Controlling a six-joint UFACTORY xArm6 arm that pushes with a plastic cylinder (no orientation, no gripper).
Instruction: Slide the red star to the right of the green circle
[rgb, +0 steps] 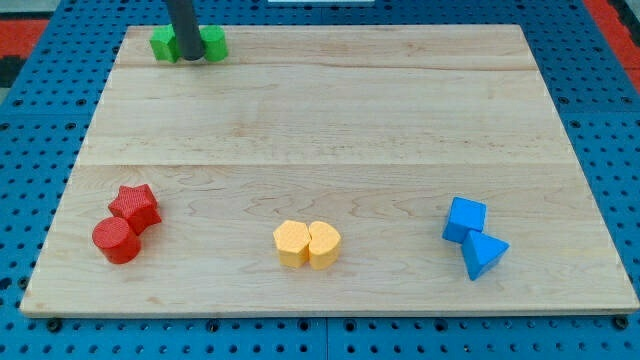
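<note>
Camera view, the only one you have: my tip sits at the view's top left of the pale wooden board, right against the green blocks, the right one of which is a cylinder. It is a bare rod, so nothing opens, shuts or grips. The red star-shaped block lies well apart, at the view's lower left, touching the red cylinder block. Your risks: pushing the star may drag the cylinder along, and leaving may nudge the green blocks off the far edge. No containers show here.
</note>
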